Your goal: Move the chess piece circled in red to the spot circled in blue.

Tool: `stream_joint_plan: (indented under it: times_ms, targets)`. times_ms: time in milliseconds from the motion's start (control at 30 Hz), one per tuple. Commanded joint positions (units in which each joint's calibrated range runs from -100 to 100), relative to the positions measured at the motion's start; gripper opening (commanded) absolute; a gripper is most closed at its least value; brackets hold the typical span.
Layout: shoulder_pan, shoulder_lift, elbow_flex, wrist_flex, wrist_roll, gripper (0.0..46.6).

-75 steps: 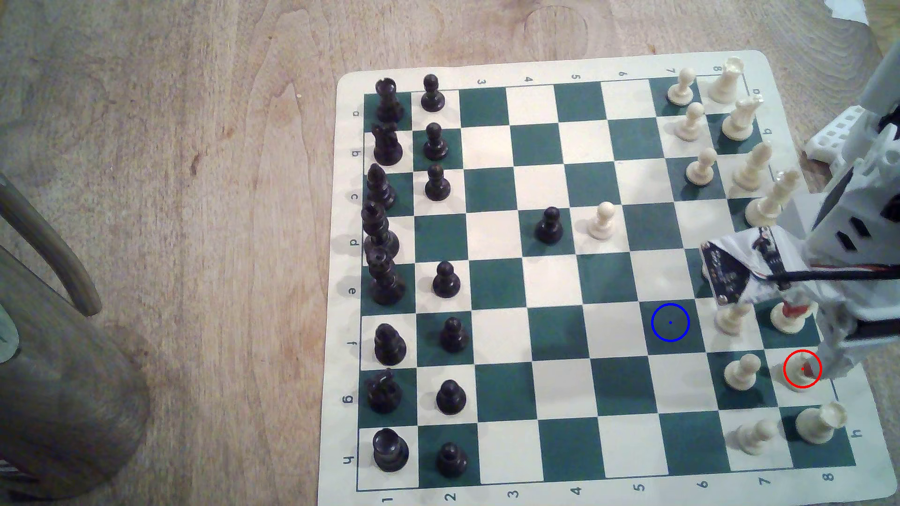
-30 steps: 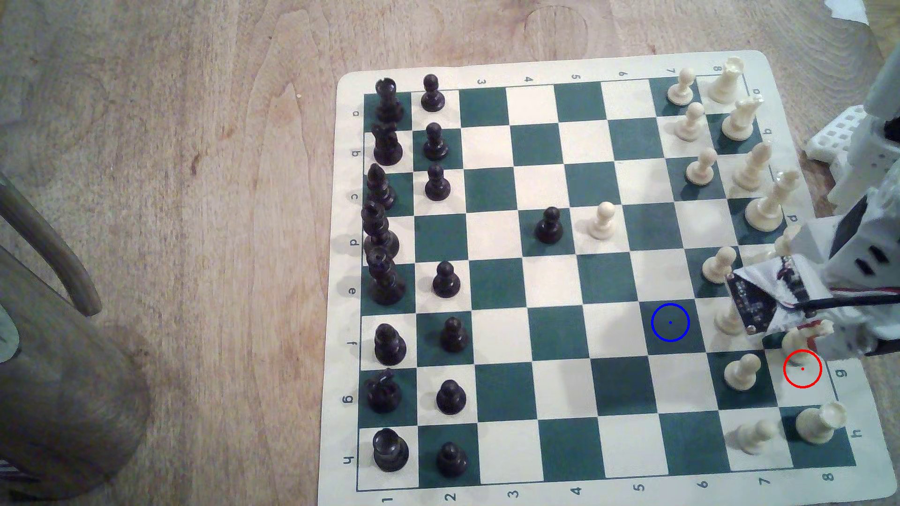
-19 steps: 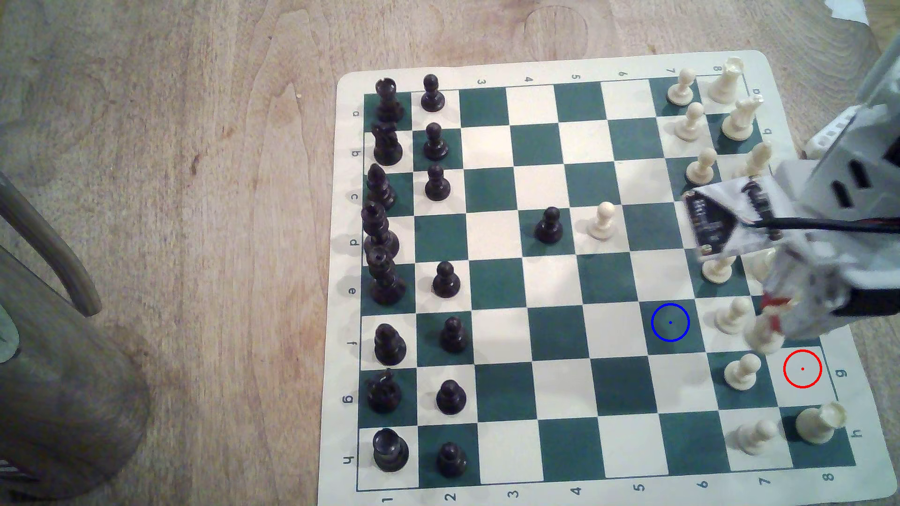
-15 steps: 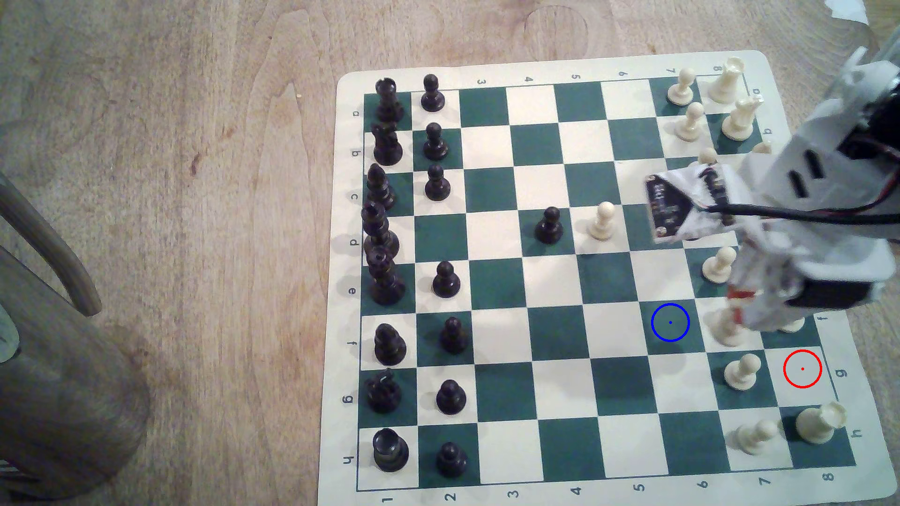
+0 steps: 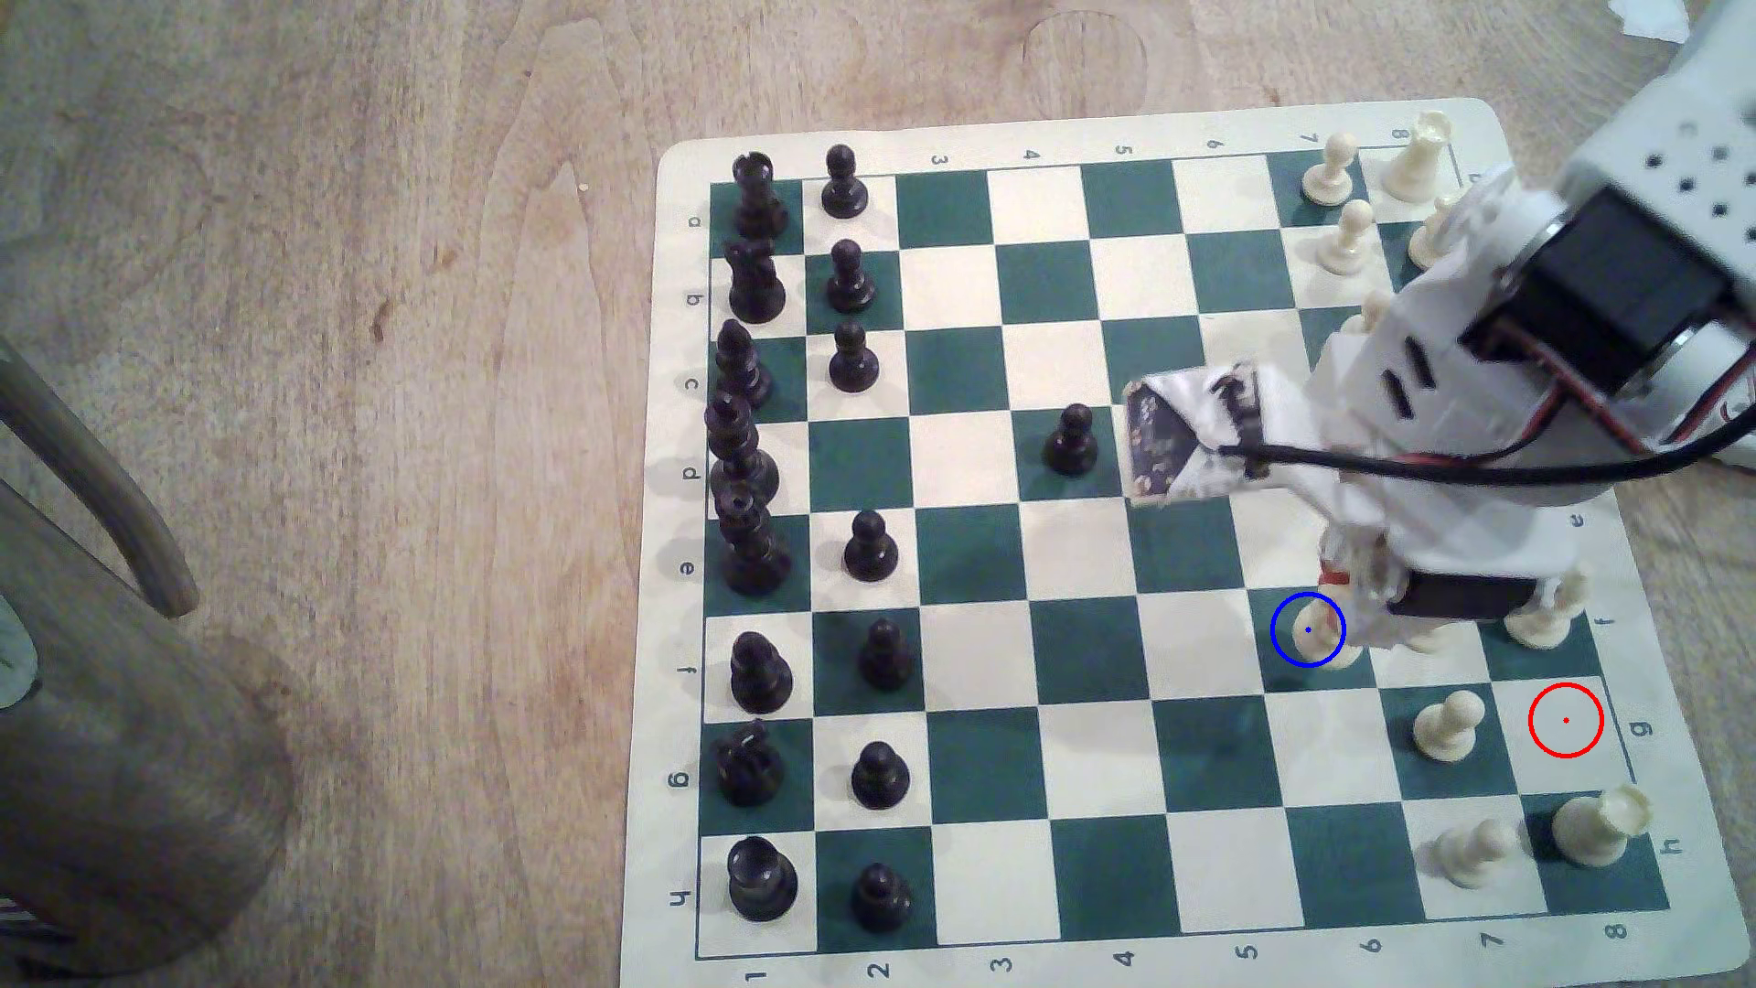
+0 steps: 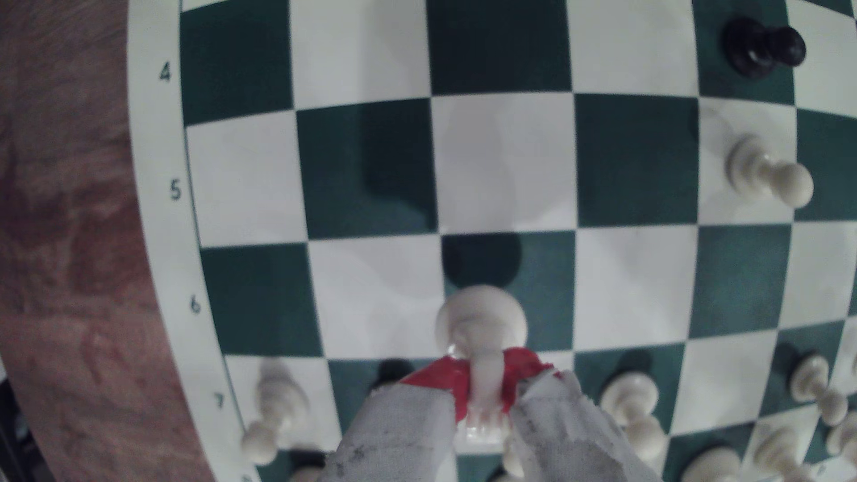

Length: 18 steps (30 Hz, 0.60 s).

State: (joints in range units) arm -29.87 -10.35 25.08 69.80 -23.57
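My gripper [image 5: 1340, 587] is shut on the cream knight [image 5: 1316, 648], its red-taped fingers [image 5: 1333, 577] clamped on the upper part. The knight's round base lies inside the blue ring, over the dark green marked square [image 5: 1283, 676]. In the wrist view the knight [image 6: 482, 320] hangs base-first from the gripper [image 6: 484, 387] over a green square [image 6: 547, 287], with its shadow just beyond it. I cannot tell whether the base touches the board. The red-ringed white square [image 5: 1566, 720] stands bare.
Cream pawns [image 5: 1447, 727] and a cream piece [image 5: 1539, 627] stand close on the exterior view's right of the knight. A cream rook [image 5: 1601, 826] sits in the board's corner. A black pawn [image 5: 1072, 439] and a cream pawn [image 6: 765, 171] stand mid-board. Black pieces line the far left files.
The gripper lifted the knight off the red-ringed square and carried it over the cream pawns toward the exterior view's left, to over the blue-ringed square.
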Motion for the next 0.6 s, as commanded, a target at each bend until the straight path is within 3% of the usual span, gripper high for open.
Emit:
stream_joint_plan:
  times_ms: [0,567]
  targets:
    - [0.26,0.50,0.03,-1.25,0.15,0.2]
    - [1.04,3.30,1.94,-3.71,0.98,0.2]
